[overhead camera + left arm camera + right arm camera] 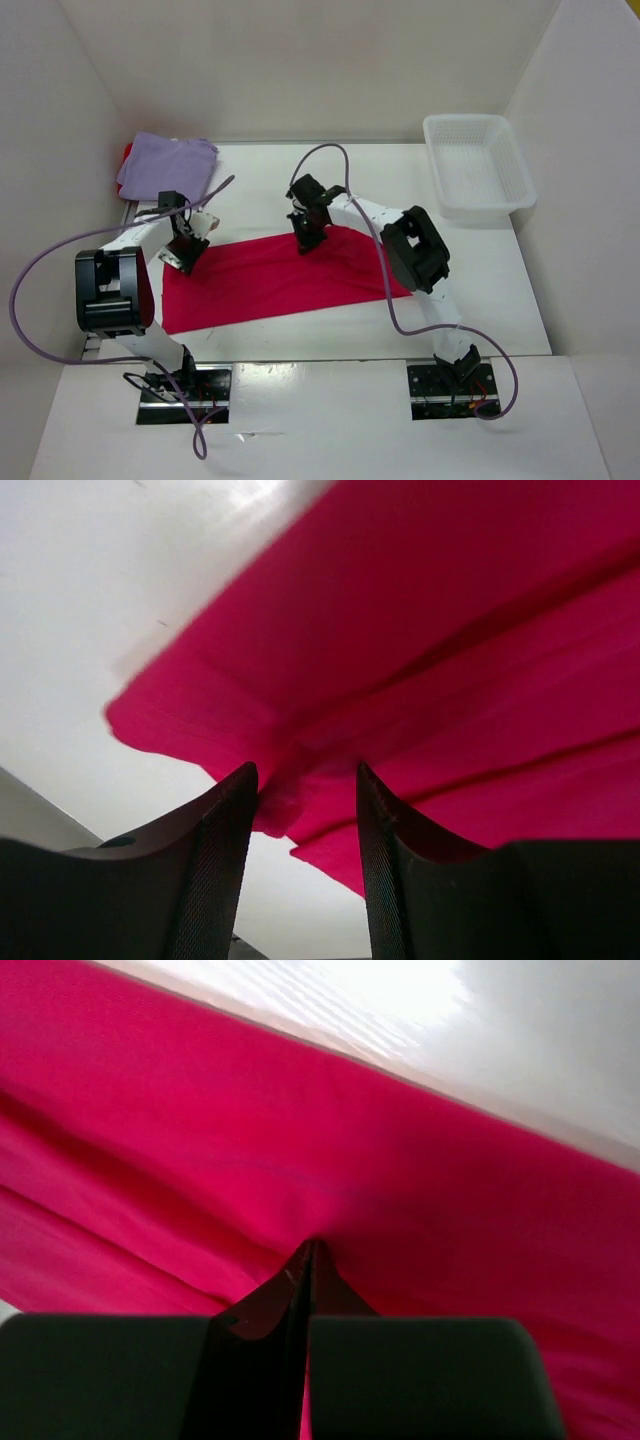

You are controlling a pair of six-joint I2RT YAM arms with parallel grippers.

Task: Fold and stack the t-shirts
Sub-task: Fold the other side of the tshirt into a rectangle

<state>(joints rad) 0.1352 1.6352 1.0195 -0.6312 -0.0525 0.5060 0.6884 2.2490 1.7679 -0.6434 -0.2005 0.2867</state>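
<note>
A pinkish crimson t-shirt (280, 275) lies folded into a long strip across the middle of the table. My left gripper (188, 256) stands at its far left corner. In the left wrist view the left gripper (305, 770) is open, and a fold of the shirt's edge (450, 660) reaches in between the fingers. My right gripper (308, 240) is at the strip's far edge. Seen from the right wrist, this gripper (312, 1245) is shut, pinching the crimson cloth (200, 1140), which puckers at the tips. A folded lavender t-shirt (165, 163) lies at the back left, with a bright red t-shirt (128, 153) peeking from under it.
A white plastic bin (477, 165) stands at the back right. White walls close in the table on the left, back and right. Purple cables loop from both arms over the table.
</note>
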